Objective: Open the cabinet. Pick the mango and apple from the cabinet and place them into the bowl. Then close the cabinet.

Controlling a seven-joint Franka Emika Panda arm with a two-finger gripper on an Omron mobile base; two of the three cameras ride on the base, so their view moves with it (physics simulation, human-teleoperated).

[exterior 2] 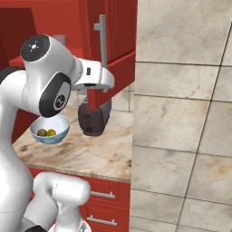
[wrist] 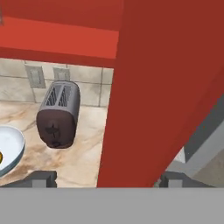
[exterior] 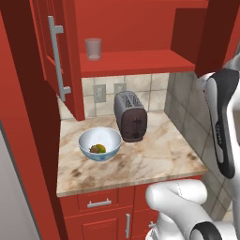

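From the left base view I count one wide pale-blue glossy bowl [exterior: 100, 144] on the marbled tabletop [exterior: 154, 159], holding two fruits: one yellow-green oval mango [exterior: 102, 148] touching one dark red-brown apple [exterior: 95, 149]. I also count one dark toaster [exterior: 130, 116] just beside the bowl, one clear glass cup [exterior: 93, 48] on the red shelf, and two doors of the large red wall cabinet [exterior: 131, 61], both standing open. In the right base view, the right-hand cabinet door [exterior 2: 113, 36] hangs in front of the wrist, with one silver bar handle [exterior 2: 102, 43] on it. I judge the closing is what remains, and a badly aimed push could skid off the panel or jam the arm against the door edge. In the hand view the tool [wrist: 105, 178] has its tips spread wide on either side of the door's lower edge, gripping nothing; pinching the bare panel could slip.
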